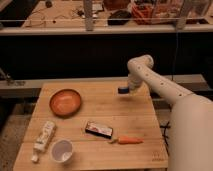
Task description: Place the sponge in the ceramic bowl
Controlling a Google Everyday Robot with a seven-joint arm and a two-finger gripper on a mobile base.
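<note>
The sponge (122,90), a small blue block, is at the tip of my gripper (127,90), over the back right part of the wooden table (140,115). The gripper looks shut on it, with the white arm reaching in from the right. The ceramic bowl (65,102), round, shallow and orange-brown, sits on the table's left side, well to the left of the gripper and a little nearer the front. Nothing lies inside the bowl.
A dark flat box with a white label (98,129) lies mid-table. An orange carrot (129,140) lies front right. A white tube (44,136) and a white cup (62,150) are at the front left. A shelf runs behind the table.
</note>
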